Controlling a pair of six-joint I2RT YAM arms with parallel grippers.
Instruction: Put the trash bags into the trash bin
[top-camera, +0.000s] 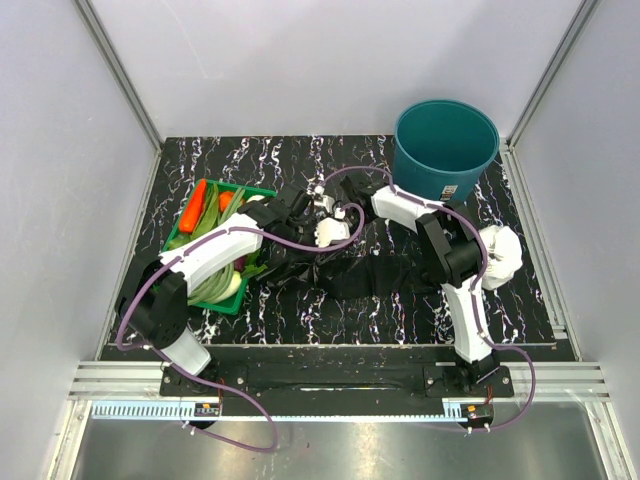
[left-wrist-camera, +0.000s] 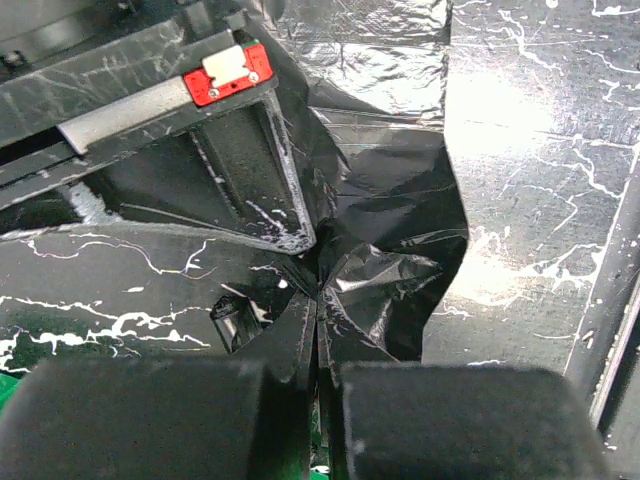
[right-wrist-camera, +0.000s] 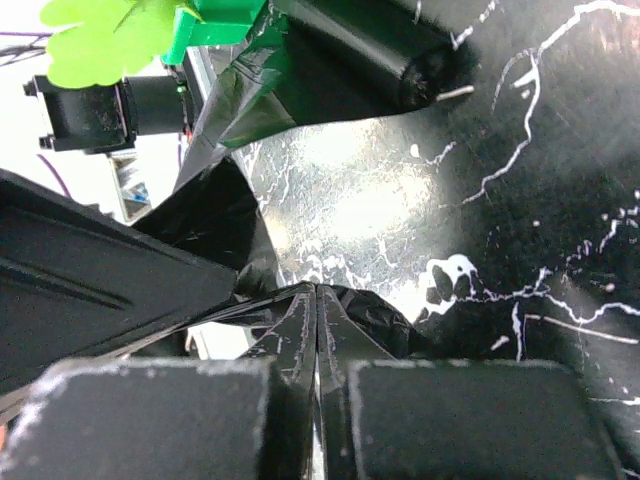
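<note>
The left tool (left-wrist-camera: 318, 305) and right tool (right-wrist-camera: 316, 295) each pinch the trash bag (left-wrist-camera: 390, 220) shut at the middle of the worktop (top-camera: 350, 160). We judge the bag light, floppy and slippery, so gathered folds grip best.

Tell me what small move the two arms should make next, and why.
Probably lift both together: the left gripper and right gripper are each shut on the black trash bag, which lies on the table; the trash bin stands farther back, to the right.

One camera looks down from above and behind onto the whole table (top-camera: 250, 160); both wrist cameras face downward, very close to the same trash bag (left-wrist-camera: 395, 200).
</note>
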